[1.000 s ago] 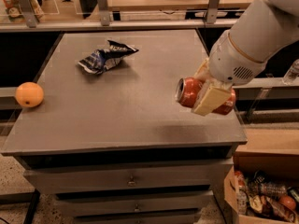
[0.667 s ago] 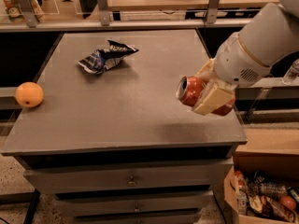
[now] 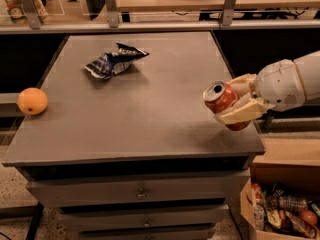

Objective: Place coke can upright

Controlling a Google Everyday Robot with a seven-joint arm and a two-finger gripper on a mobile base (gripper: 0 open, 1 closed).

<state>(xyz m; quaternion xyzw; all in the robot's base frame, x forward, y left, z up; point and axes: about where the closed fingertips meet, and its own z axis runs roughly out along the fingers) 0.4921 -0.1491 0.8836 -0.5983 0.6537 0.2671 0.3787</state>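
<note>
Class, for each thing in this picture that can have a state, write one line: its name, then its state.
coke can: tilted, gripped, over the right edge of the table.
gripper: shut on the coke can, at the table's right side.
snack bag: crumpled, lying on the table.
orange: whole, resting at the table's left edge.
drawer: shut.
box: open, filled.

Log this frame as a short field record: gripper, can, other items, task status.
gripper: shut on the coke can, at the table's right front edge
coke can: tilted, silver top facing left, apparently off the surface
table: grey, drawers below
other items: snack bag rear left; orange at left edge
task status: can not yet upright
</note>
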